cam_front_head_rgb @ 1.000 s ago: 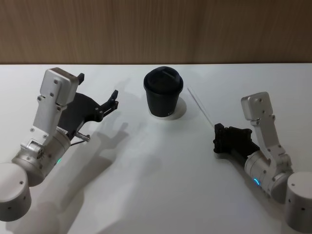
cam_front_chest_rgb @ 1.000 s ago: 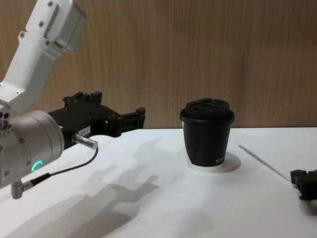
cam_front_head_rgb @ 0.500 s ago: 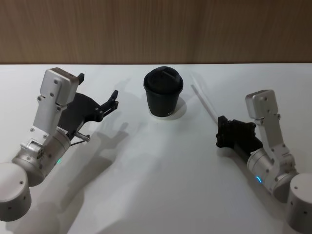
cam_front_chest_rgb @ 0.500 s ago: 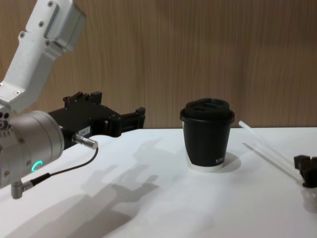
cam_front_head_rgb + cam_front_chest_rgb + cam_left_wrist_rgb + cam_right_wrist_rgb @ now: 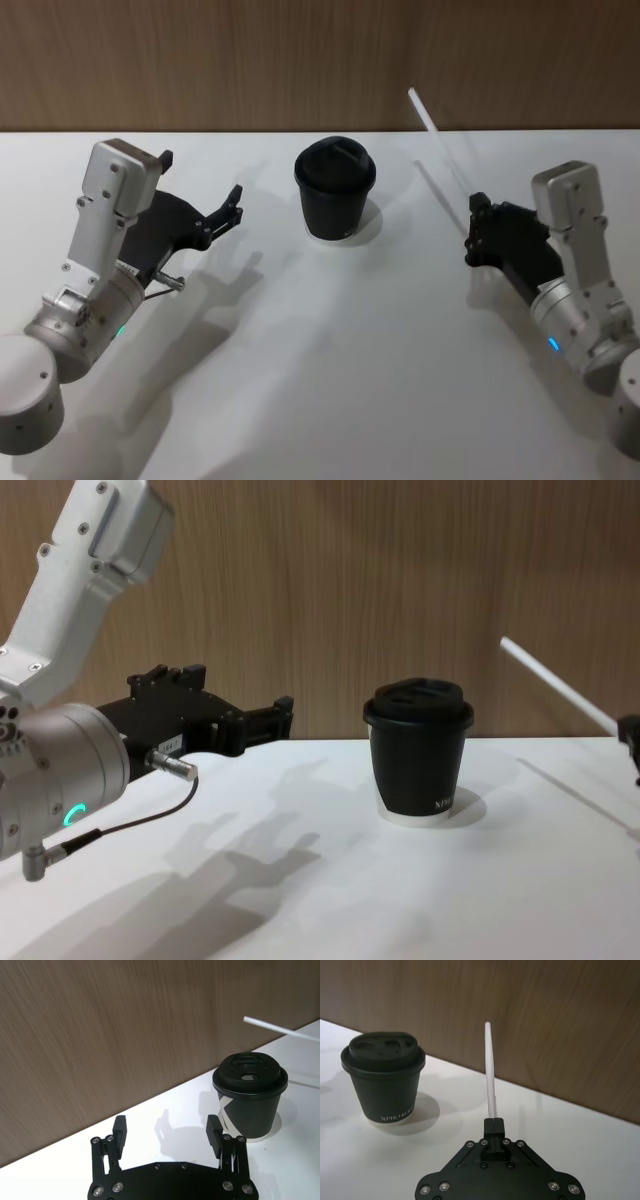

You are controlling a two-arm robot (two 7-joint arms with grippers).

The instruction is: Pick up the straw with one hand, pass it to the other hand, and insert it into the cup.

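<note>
Holding the long thin white straw (image 5: 440,146) by its lower end: the black blocky right gripper (image 5: 476,222), jaws pinched narrow on it. The straw is off the white table (image 5: 320,350), in the air to the right of the small black paper cup with the domed black lid (image 5: 335,195). It is tilted, with the free tip up and leaning toward the cup's side. The right wrist view shows the straw (image 5: 490,1070) rising straight out of the closed fingertips.

The left gripper (image 5: 200,178), black with a silver wrist and green ring, hovers left of the cup with jaws wide and nothing in them. It is well apart from the straw.

Risks as I see them:
- The grip is at the very end, so nearly all the length is free. Any quick arm move could make the straw pivot or slip in the jaws, and the tip would wander off the handover line.
- The cup sits between the two grippers. A low or direct crossing path could clip the lid with the straw or a finger and tip the cup.
- The target is thin for wide jaws. If the left closes off-centre it misses or knocks the straw aside.
- If the right releases before the left has a firm pinch, the straw drops.
- Too much squeeze could kink it.
- The lid opening (image 5: 246,1077) looks small, so a tilted straw would likely jam on the lid.
</note>
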